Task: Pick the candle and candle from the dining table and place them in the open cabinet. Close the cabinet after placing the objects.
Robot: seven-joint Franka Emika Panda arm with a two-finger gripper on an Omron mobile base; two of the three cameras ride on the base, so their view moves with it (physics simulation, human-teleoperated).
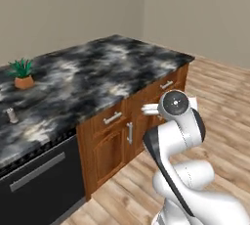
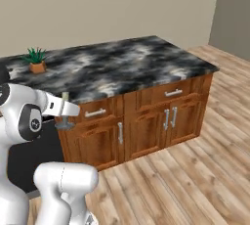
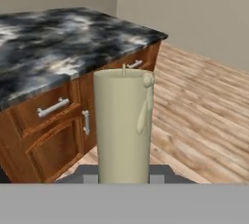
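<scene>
Marbled dining table [image 3: 44, 38] behind — unlabelled cream candle [image 3: 123, 125] in pincer [image 3: 124, 179].

The white arm is bent up high in front of the base, its hand turned out flat to the side, and the gripper [image 2: 64, 116] at the end is squeezed tight on the tall candle [image 3: 123, 125], holding it upright.

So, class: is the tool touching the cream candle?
Touching. In the hand view the cream candle rises straight out of the shut tool; the right base view shows its grey base below the tool.
</scene>
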